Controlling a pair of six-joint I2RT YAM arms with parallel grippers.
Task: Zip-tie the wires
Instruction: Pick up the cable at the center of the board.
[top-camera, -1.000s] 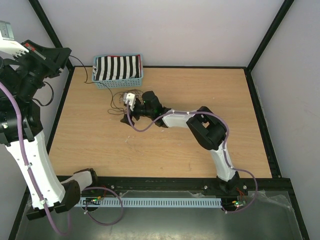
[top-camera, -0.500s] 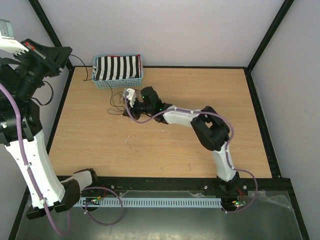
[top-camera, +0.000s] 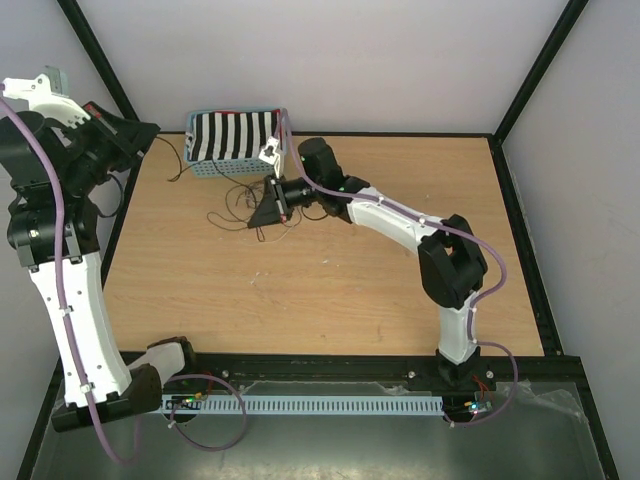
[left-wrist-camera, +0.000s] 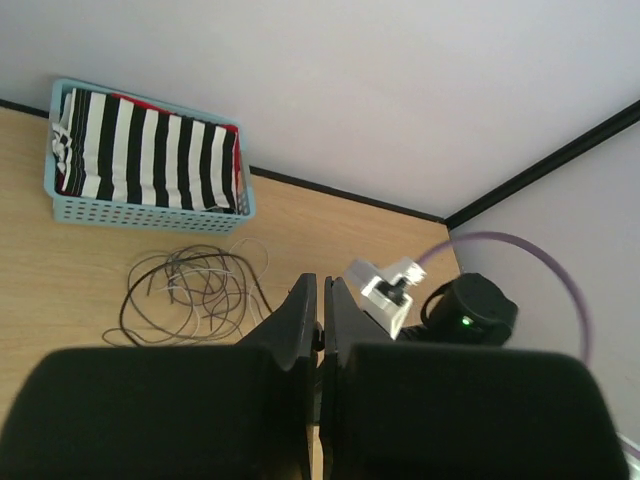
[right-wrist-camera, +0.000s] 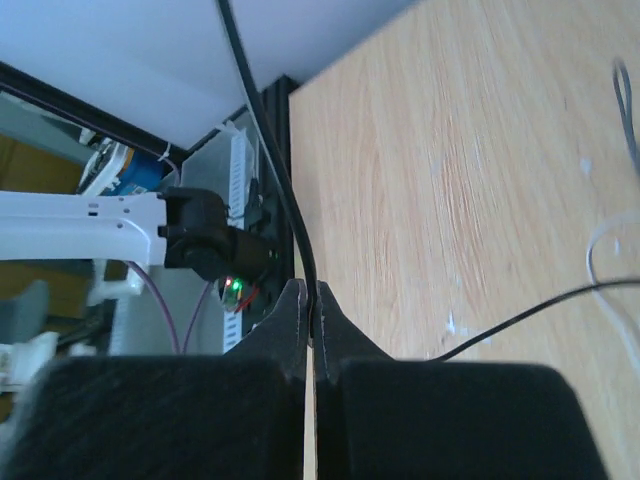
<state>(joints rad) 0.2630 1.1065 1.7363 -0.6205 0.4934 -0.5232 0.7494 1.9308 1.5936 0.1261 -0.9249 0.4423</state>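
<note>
The wires (top-camera: 238, 200) lie in loose dark and pale loops on the wooden table just in front of the basket, and also show as a tangle (left-wrist-camera: 195, 290) in the left wrist view. My right gripper (top-camera: 258, 215) reaches over their right side. Its jaws (right-wrist-camera: 312, 292) are shut on one black wire (right-wrist-camera: 270, 150), which rises from the tips toward the upper left. My left gripper (top-camera: 150, 130) hangs high at the far left, and its jaws (left-wrist-camera: 322, 290) are pressed shut. A thin dark wire (top-camera: 172, 158) leads from its tips down to the table.
A light blue basket (top-camera: 202, 166) holding black-and-white striped cloth stands at the table's back left, close behind the wires. Black frame rails run along the table's edges. The right arm's white wrist camera (left-wrist-camera: 385, 288) shows beside the left fingers.
The right arm lifted its gripper and turned its wrist, and its jaws went from open to shut on a black wire. The left arm swung rightward and lower, still shut.
</note>
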